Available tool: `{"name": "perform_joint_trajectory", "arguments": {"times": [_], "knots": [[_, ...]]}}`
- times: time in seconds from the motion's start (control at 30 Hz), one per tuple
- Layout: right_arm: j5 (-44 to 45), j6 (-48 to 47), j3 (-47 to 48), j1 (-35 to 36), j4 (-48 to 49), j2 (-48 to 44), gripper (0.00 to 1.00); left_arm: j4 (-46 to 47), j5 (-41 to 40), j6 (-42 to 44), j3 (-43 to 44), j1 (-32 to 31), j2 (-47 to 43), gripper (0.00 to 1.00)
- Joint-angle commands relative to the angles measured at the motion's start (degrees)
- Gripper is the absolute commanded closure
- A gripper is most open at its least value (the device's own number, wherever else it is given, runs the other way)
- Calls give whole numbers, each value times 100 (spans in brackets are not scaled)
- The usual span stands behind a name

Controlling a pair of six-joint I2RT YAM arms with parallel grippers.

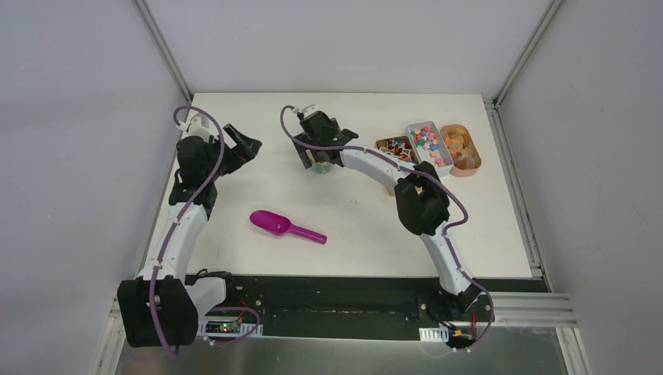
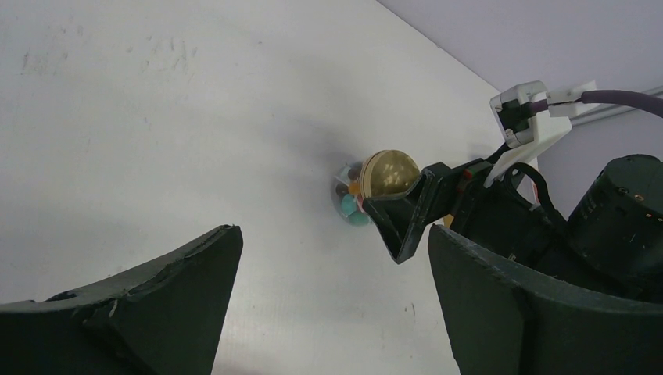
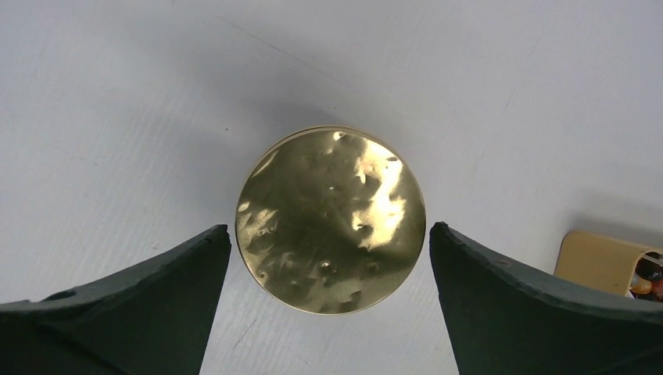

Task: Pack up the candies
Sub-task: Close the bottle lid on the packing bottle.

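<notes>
Since the gold lid (image 3: 331, 220) sits on the small jar (image 2: 344, 191) with candies (image 2: 349, 205) inside, near the far edge of the bench (image 1: 375, 234), the packing seems almost done. The right fingers (image 3: 148, 297) stand open on both sides of the lid, not touching it. The left fingers (image 2: 148, 305) are open and empty, toward the left edge.

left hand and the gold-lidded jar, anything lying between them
Nothing; only bare white table lies between the left hand and the gold-lidded jar, clearest in the left wrist view.
</notes>
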Motion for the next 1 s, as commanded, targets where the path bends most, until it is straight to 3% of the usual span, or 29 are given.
{"name": "perform_joint_trajectory", "arguments": {"times": [0.0,0.27,0.37,0.43,0.7,0.97], "knots": [[-104,161,83,-52,204,-495,1,300,138,184,12,58,25,8],[-954,629,-587,-404,720,-1153,1,309,697,139,408,53,705,14],[-1125,775,-637,-585,728,-1187,5,344,952,61,595,-6,1209,19],[-1366,850,-647,-739,730,-1149,11,370,1085,153,744,-144,1448,21],[-2273,1030,-654,-1120,738,-919,51,617,630,129,1184,-898,2215,25],[-2750,1090,-513,-1291,631,-665,58,987,555,53,1625,-1141,3194,31]]}}
